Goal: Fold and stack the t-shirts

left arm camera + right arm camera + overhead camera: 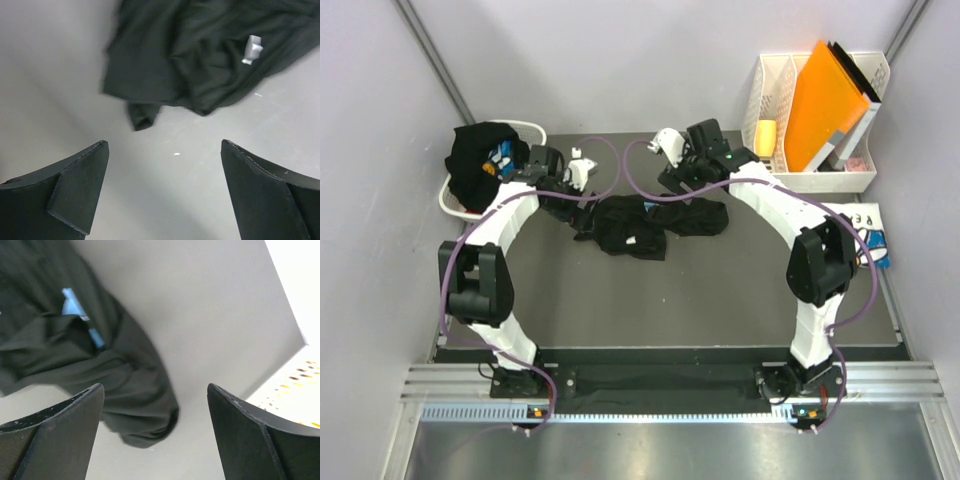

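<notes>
T-shirt (632, 232) lies between basket (452, 206), left, and file rack (820, 182), right.

A crumpled black cotton t-shirt (635, 232) lies mid-way across the dark grey table (720, 290), between my arms. My left gripper (582, 170) is by its left end and my right gripper (663, 142) just behind it. Another black t-shirt with blue print (475, 160) fills the white laundry basket (450, 203). A folded white printed t-shirt (872, 238) lies at the right edge, near the orange folder (825, 100).

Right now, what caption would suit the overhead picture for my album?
Open left end effector and right end effector poised by a crumpled black t-shirt on the table.
</notes>
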Controlling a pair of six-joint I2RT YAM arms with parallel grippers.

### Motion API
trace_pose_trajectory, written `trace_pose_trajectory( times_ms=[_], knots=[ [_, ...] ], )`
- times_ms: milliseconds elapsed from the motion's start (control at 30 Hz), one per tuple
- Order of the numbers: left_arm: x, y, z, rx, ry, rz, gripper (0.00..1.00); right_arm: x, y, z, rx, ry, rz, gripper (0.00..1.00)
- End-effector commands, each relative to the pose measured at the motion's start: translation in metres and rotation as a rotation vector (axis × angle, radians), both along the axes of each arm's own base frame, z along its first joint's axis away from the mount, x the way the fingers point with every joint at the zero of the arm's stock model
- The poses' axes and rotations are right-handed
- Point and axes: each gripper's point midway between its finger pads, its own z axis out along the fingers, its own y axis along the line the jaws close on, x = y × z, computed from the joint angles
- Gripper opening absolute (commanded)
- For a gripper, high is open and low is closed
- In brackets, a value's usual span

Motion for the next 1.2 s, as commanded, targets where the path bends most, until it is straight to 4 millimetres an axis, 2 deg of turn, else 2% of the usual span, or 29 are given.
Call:
trace_pose_trajectory(
  times_ms=[0,33,67,133,167,333,367,533,567,600,633,667,700,867,1167],
  knots=[
    [0.033,0.041,0.028,0.142,-0.177,0.237,0.99,-0.041,0.031,0.044,0.146,0.067,0.184,0.85],
    [0.030,0.047,0.036,0.136,-0.206,0.299,0.99,-0.048,0.032,0.041,0.142,0.100,0.205,0.85],
    [0.041,0.057,0.048,0.128,-0.281,0.344,0.99,-0.052,0.033,0.038,0.139,0.116,0.223,0.85],
    [0.038,0.078,0.066,0.153,-0.368,0.445,0.99,-0.059,0.035,0.032,0.141,0.153,0.251,0.85],
    [0.040,0.082,0.074,0.156,-0.403,0.461,0.99,-0.061,0.037,0.029,0.141,0.165,0.267,0.85],
    [0.028,0.113,0.092,0.278,-0.479,0.549,0.99,-0.074,0.053,0.021,0.157,0.263,0.338,0.83],
    [0.025,0.114,0.095,0.285,-0.491,0.547,0.99,-0.073,0.056,0.012,0.154,0.286,0.342,0.83],
    [0.011,0.113,0.098,0.292,-0.509,0.504,0.99,-0.066,0.072,0.005,0.183,0.324,0.377,0.81],
    [0.009,0.112,0.099,0.290,-0.511,0.501,0.99,-0.064,0.076,-0.008,0.176,0.359,0.387,0.80],
    [0.008,0.113,0.100,0.292,-0.517,0.498,0.99,-0.064,0.080,-0.001,0.188,0.365,0.402,0.80],
    [0.006,0.113,0.098,0.296,-0.516,0.490,0.99,-0.065,0.084,-0.003,0.188,0.379,0.410,0.80],
    [0.005,0.112,0.099,0.294,-0.520,0.485,0.99,-0.065,0.087,-0.015,0.180,0.411,0.413,0.80],
    [0.004,0.111,0.101,0.295,-0.527,0.478,0.99,-0.067,0.090,-0.013,0.184,0.419,0.420,0.80],
    [0.001,0.109,0.107,0.299,-0.559,0.435,0.99,-0.068,0.091,-0.032,0.161,0.447,0.425,0.75],
    [0.002,0.106,0.111,0.299,-0.574,0.400,0.99,-0.069,0.089,-0.047,0.146,0.472,0.417,0.63]
  ],
)
